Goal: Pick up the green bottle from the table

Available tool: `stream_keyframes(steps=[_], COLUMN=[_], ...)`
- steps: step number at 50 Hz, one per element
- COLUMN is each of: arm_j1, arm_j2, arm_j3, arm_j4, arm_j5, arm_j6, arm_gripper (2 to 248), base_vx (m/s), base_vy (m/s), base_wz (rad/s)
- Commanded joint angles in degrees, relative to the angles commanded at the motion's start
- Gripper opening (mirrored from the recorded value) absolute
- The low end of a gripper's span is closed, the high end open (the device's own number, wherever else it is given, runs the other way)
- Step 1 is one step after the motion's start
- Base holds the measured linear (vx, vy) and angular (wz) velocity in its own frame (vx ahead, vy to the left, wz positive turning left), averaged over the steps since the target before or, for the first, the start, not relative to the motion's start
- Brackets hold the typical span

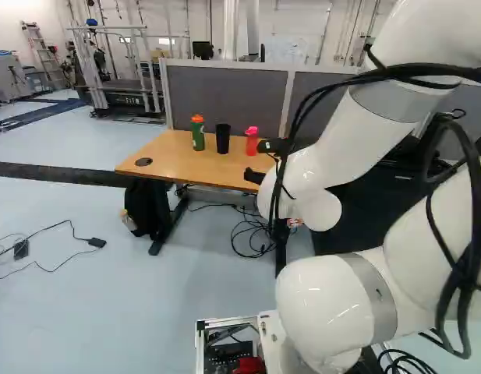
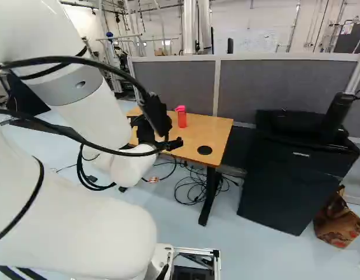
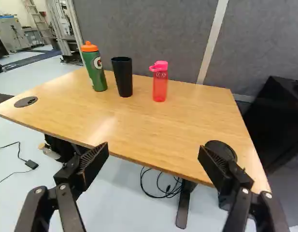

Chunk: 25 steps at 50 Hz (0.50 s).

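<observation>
In the wrist view, the gripper (image 1: 253,160) was seen with fingers spread apart; ahead of it, the green bottle (image 3: 94,69) was shown, apparently untouched.

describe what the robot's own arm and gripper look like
The arm is white with rounded joints, grey bands and black cables looped along its outside. The gripper is black, with two blocky fingers ribbed on their inner faces and silvery screws.
</observation>
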Motion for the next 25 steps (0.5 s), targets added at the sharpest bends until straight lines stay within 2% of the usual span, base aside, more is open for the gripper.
stream_keyframes(steps=[25], arm_j1=[0.0], arm_j2=[0.0], arm_j3=[0.0], arm_j4=[0.0], arm_j5=[0.0], arm_j6=[0.0], arm_gripper=[247], base_vx=[0.078], base_vy=[0.092], base_wz=[0.173])
